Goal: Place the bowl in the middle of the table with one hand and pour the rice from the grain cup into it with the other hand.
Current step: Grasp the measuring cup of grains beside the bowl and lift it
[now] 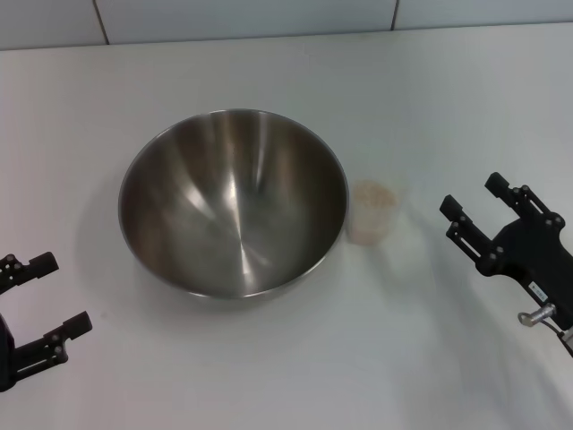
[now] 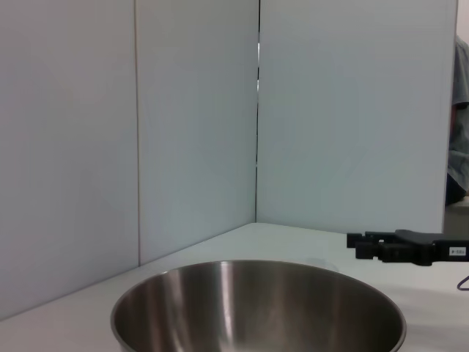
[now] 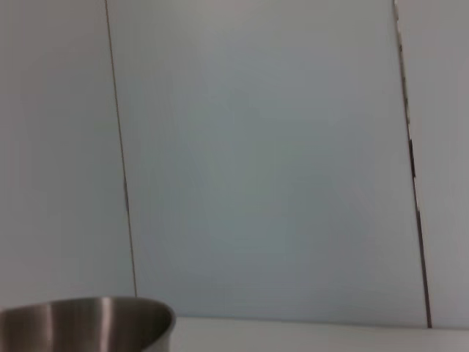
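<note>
Nearest the robot, by the near-left corner of the table (image 1: 269,376), the left gripper (image 1: 61,296) is in the head view with its two fingers spread wide apart and nothing between them. It sits well apart from the bowl (image 1: 233,202), on that vessel's near-left side. By the right edge of the table, the right gripper (image 1: 474,199) points toward the centre with its fingers also parted and holding nothing; it is near the grain cup (image 1: 373,211) but not touching it.

Mid-table, the bowl stands upright, slightly left of centre. Its brushed inside is bare; no grains are seen in it. The grain cup stands upright just beside the bowl's right rim; whether the two touch cannot be told. The rice (image 1: 373,195) fills the cup as a pale heap showing through its wall.

The left wrist view shows the bowl (image 2: 256,308) side-on, with the right gripper (image 2: 355,246) beyond it over the table (image 2: 293,238); only the cup's clear rim shows there, just over the bowl's far rim. The right wrist view shows only part of the bowl's rim (image 3: 88,323), a strip of table (image 3: 308,336), and the panelled wall (image 3: 256,161) behind. Neither wrist view shows its own arm's fingers.

Along the far edge, the head view shows the wall (image 1: 242,16) meeting the table.
</note>
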Tool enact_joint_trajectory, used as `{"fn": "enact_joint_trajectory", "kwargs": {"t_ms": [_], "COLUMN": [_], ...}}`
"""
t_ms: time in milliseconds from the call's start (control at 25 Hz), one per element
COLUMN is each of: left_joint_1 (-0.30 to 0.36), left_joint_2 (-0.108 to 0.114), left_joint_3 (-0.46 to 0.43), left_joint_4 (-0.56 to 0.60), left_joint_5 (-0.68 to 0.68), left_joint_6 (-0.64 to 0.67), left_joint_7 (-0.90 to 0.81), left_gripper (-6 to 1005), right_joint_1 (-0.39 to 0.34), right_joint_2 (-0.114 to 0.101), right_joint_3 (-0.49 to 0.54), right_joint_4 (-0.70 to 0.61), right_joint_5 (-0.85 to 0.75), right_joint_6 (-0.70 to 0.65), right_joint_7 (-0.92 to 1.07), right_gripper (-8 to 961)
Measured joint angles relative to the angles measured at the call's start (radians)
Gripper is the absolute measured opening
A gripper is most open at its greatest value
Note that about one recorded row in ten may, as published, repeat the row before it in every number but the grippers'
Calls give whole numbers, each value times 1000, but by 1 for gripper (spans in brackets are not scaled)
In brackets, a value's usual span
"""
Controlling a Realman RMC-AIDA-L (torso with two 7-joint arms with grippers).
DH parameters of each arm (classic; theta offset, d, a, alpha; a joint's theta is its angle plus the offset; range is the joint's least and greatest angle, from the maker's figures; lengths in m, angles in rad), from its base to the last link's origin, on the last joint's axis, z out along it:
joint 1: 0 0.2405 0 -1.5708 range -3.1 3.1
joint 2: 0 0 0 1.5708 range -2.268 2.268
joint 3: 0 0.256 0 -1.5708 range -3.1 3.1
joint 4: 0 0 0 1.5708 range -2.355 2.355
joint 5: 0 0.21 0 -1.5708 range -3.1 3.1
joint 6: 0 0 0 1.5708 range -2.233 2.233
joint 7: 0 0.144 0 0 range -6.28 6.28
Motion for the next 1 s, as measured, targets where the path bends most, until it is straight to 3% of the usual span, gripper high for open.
{"fn": "enact_joint_trajectory", "kwargs": {"t_ms": [400,1000], "left_joint_1": [-1,-2], "left_joint_2": [0,0], "left_joint_3": [-5,-20], "left_joint_4": [6,6], "left_joint_5": [-2,-2], "left_joint_6": [1,1], "left_joint_7": [0,-1], "left_gripper": [795,796], "right_joint_1": [54,79], "right_joint_2": [0,-1], "right_joint_3": [-1,-2], "right_joint_4": [1,1], "right_joint_5": [0,-5], "right_joint_6": [131,170], "right_joint_7": [-1,-1], "right_gripper": [709,710]}}
